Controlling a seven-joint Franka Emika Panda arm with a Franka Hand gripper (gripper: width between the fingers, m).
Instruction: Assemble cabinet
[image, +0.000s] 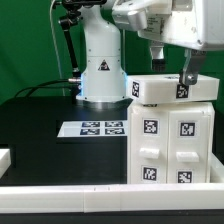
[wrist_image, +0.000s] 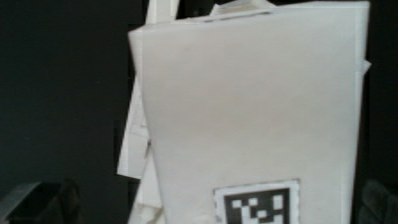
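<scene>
The cabinet (image: 170, 140) is a tall white box with black-and-white markers, standing at the exterior view's right. A white top piece (image: 175, 90) with markers lies across its upper end. My gripper (image: 172, 72) hangs right over this top piece, with one dark finger (image: 157, 55) on its far side and the other finger (image: 186, 75) on its near side. In the wrist view the white top piece (wrist_image: 249, 110) fills the frame, with a marker (wrist_image: 262, 205) low on it. The dark fingertips (wrist_image: 36, 200) sit wide apart at the frame's edges, and a gap shows beside the piece.
The marker board (image: 100, 128) lies flat on the black table before the arm's white base (image: 100, 70). A white rail (image: 90, 190) runs along the table's front edge. Another white edge (image: 5, 157) shows at the exterior view's left.
</scene>
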